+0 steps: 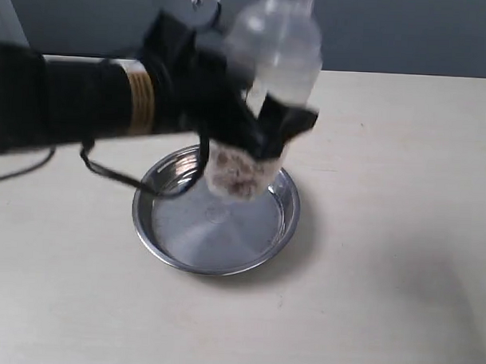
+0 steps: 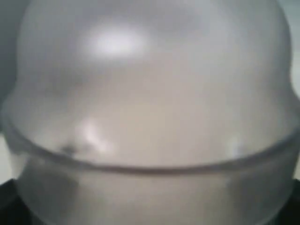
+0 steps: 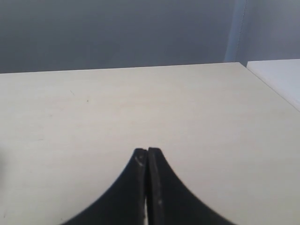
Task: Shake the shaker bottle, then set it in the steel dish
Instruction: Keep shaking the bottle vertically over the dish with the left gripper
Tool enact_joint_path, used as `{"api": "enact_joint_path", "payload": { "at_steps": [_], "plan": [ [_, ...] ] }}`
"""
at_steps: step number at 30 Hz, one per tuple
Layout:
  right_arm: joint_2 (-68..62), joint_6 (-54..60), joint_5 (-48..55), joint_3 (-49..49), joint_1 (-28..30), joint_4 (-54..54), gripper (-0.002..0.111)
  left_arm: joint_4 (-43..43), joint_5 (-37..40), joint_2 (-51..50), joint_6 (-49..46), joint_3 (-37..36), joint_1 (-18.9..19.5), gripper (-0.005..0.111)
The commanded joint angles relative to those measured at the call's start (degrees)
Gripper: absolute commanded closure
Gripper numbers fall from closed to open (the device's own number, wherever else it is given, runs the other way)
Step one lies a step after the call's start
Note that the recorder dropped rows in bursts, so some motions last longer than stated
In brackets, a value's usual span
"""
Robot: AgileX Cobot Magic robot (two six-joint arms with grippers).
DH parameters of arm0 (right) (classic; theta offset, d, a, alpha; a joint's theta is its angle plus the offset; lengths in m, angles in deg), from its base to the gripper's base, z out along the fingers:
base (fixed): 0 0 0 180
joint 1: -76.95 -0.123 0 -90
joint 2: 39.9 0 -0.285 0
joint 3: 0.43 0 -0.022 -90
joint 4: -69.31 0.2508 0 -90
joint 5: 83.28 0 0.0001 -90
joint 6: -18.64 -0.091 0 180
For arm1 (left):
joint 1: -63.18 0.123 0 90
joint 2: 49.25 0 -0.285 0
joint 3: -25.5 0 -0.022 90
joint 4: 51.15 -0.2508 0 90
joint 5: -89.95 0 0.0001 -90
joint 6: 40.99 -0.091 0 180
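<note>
L gripper (image 1: 260, 136) is clamped on the shaker bottle (image 1: 281, 59) w/ jaws spread wide around its mid-body. One black finger (image 1: 291, 120) crosses the front of the clear wall; the other is hidden behind the bottle. The bottle is roughly upright w/ a slight tilt, cap end up at the top edge of the ext view, and the brown pellets (image 1: 237, 175) are bunched in the low end. It's blurred, so edges are soft. Its low end sits over the rear part of the steel dish (image 1: 216, 267); can't tell if it touches the dish floor, though it looks clear of it. The dish lies flat on the pale table (image 1: 384, 251), just below the L arm. In the L wrist view the bottle (image 2: 150, 112) fills nearly the whole pic, w/ the domed shoulder and its seam right up against the lens. R gripper (image 3: 147, 155) is closed tight, fingertips pressed together, nothing between them, above bare tabletop (image 3: 140, 103) and well apart from dish and bottle.
</note>
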Motion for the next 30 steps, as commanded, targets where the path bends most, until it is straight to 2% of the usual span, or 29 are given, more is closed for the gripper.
{"api": "enact_joint_path", "payload": {
  "at_steps": [1,2,3,5,6,7,8,9,10,12,13,14,15,16,17,18,20,21,23,25,26,28,30],
  "plan": [
    [0.27,0.11,-0.68,-0.07,0.2,-0.08,0.109,0.95,2.48,1.05,0.54,-2.36,-1.28,0.106],
    [0.27,0.11,-0.68,-0.07,0.2,-0.08,0.109,0.95,2.93,-5.53,0.46,-6.7,-1.16,0.106],
    [0.27,0.11,-0.68,-0.07,0.2,-0.08,0.109,1.08,2.39,-6.32,1.36,-6.71,-0.77,0.106],
    [0.27,0.11,-0.68,-0.07,0.2,-0.08,0.109,0.8,-5.29,1.14,1.91,-1.25,-0.75,0.106],
    [0.27,0.11,-0.68,-0.07,0.2,-0.08,0.109,0.8,-3.34,5.59,-4.31,4.42,-0.75,0.106],
    [0.27,0.11,-0.68,-0.07,0.2,-0.08,0.109,0.93,-1.53,5.74,-4.54,4.43,-0.75,0.106],
    [0.27,0.11,-0.68,-0.07,0.2,-0.08,0.109,2.04,2.31,2.15,-3.68,-0.78,-0.75,0.106],
    [0.27,0.11,-0.68,-0.07,0.2,-0.08,0.109,4.93,2.57,-3.5,-3.59,-5.43,-0.75,0.106],
    [0.27,0.11,-0.68,-0.07,0.2,-0.08,0.109,6.98,1.48,-4.77,-3.44,-6.11,-0.75,0.106],
    [0.27,0.11,-0.68,-0.07,0.2,-0.08,0.109,6.98,-7.08,1.15,-4.84,-2.04,-0.75,0.106],
    [0.27,0.11,-0.68,-0.07,0.2,-0.08,0.109,6.82,-6.07,4.61,-7.83,2.94,-0.75,0.106],
    [0.27,0.11,-0.68,-0.07,0.2,-0.08,0.109,6.82,-3.77,5.07,-6.7,2.97,-0.75,0.106],
    [0.27,0.11,-0.68,-0.07,0.2,-0.08,0.109,6.68,0.52,2.86,-4.52,-1.11,-1.3,0.106],
    [0.27,0.11,-0.68,-0.07,0.2,-0.08,0.109,6.68,1.69,-0.08,-4.4,-5.57,-1.59,0.106],
    [0.27,0.11,-0.68,-0.07,0.2,-0.08,0.109,7.34,0.81,-5.53,-3.95,-9.68,-1.59,0.106],
    [0.27,0.11,-0.68,-0.07,0.2,-0.08,0.109,7.35,-0.9,-6.0,-2.85,-10.25,-1.59,0.106],
    [0.27,0.11,-0.68,-0.07,0.2,-0.08,0.109,7.24,-8.28,-1.37,-2.73,-7.67,-1.59,0.106],
    [0.27,0.11,-0.68,-0.07,0.2,-0.08,0.109,7.24,-11.03,3.66,-7.61,-1.08,-1.59,0.106],
    [0.27,0.11,-0.68,-0.07,0.2,-0.08,0.109,7.12,-6.09,6.0,-9.66,2.3,-1.73,0.106],
    [0.27,0.11,-0.68,-0.07,0.2,-0.08,0.109,7.25,0.11,4.39,-8.47,-0.69,-1.94,0.106],
    [0.27,0.11,-0.68,-0.07,0.2,-0.08,0.109,7.5,0.41,0.44,-8.47,-5.06,-1.81,0.106],
    [0.27,0.11,-0.68,-0.07,0.2,-0.08,0.109,7.63,-2.53,0.35,-8.47,-5.23,-1.72,0.106],
    [0.27,0.11,-0.68,-0.07,0.2,-0.08,0.109,7.89,-9.24,4.1,-9.04,-2.12,-1.72,0.106]
  ]
}}
